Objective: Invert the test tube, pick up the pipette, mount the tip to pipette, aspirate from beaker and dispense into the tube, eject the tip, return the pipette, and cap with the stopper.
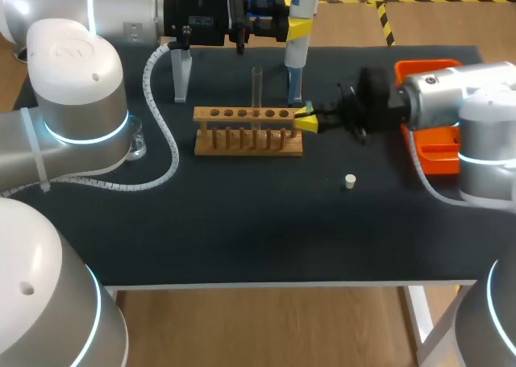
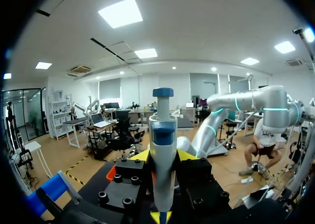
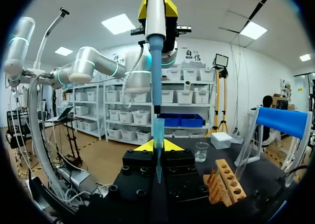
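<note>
My left gripper (image 1: 297, 24) at the table's far edge is shut on the white and blue pipette (image 1: 295, 56), held upright; in the left wrist view the pipette (image 2: 162, 150) stands between the fingers. Under its shaft my right gripper (image 1: 306, 119) is shut on a translucent blue tip (image 3: 158, 140) at the right end of the wooden rack (image 1: 248, 130). The shaft's end (image 3: 156, 106) sits just above the tip's open top; I cannot tell if they touch. A clear test tube (image 1: 257, 89) stands upright in the rack. The white stopper (image 1: 350, 181) lies in front of the right gripper. The beaker (image 3: 201, 151) stands to the left of the rack.
An orange tray (image 1: 439, 153) sits at the right edge under my right arm. The pipette stand's clear leg (image 1: 181, 77) rises at the back left, and its blue top (image 3: 283, 120) shows in the right wrist view. A white spiral cable (image 1: 164, 133) hangs over the table's left part.
</note>
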Available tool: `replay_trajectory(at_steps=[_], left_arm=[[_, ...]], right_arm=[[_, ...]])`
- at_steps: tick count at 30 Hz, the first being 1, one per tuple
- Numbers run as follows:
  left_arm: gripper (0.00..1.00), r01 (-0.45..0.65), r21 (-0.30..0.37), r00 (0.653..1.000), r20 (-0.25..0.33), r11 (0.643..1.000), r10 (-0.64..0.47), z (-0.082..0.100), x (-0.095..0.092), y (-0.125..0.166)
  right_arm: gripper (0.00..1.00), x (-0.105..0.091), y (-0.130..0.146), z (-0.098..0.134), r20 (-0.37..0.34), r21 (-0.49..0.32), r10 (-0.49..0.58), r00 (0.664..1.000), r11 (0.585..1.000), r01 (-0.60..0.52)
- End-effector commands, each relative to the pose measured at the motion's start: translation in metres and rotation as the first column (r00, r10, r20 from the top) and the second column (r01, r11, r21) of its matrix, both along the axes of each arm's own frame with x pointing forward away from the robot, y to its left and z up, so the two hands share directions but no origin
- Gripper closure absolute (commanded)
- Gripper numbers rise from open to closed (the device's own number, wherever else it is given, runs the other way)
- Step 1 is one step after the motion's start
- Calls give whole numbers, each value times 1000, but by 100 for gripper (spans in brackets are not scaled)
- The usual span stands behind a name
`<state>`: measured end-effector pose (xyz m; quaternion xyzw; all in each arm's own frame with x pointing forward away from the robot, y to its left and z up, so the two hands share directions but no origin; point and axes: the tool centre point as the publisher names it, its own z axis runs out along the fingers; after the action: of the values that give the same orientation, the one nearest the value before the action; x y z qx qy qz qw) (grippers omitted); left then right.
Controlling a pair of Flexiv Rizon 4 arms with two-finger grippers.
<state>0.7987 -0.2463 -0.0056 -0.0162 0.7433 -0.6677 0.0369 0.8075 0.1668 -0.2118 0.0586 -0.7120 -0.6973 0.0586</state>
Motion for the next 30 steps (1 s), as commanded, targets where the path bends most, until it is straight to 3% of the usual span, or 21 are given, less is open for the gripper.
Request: replay_trajectory(at_steps=[1,16,30], left_arm=[[100,-5,0,1000,0,1000,5,1,-1,-1],[100,-5,0,1000,0,1000,5,1,-1,-1],[100,-5,0,1000,0,1000,5,1,-1,-1]], right_arm=[[100,6,9,-4,-9,9,4,1000,1000,-4],[100,-3,24,-10,-31,3,10,999,1000,-10],[100,-4,29,-3,3,-11,22,1000,1000,-22]])
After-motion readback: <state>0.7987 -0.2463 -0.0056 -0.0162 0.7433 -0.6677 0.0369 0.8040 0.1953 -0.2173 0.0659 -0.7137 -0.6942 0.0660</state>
